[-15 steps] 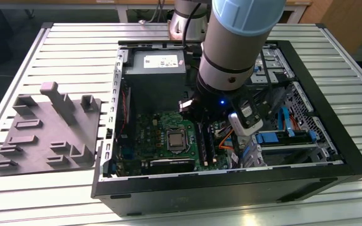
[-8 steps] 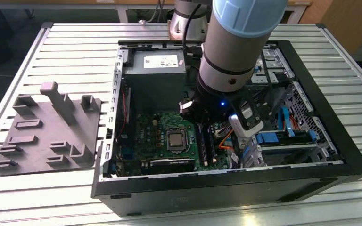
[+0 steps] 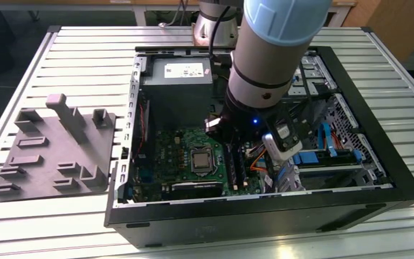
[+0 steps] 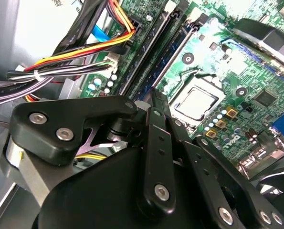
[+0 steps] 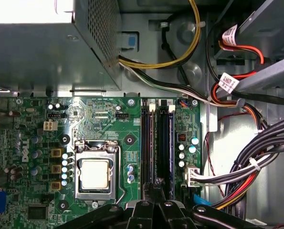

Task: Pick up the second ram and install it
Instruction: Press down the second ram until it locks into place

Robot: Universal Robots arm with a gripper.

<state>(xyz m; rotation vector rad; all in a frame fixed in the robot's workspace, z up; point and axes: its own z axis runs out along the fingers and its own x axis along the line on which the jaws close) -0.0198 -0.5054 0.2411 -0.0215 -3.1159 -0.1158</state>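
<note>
Gripper (image 5: 153, 191) over mobo slots (image 5: 158, 143), fingers shut on nothing, RAM (image 4: 153, 55) lengthwise in slot.

A slatted metal table (image 3: 84, 54) (seemingly aluminium) bears a computer case (image 3: 264, 216) and grey tray (image 3: 56, 156).

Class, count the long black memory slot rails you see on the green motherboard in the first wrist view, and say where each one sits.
4: one black slot rail nearest the silver processor socket, the others beside it, towards the cable bundle. Their near ends are hidden behind the black claw.
</note>
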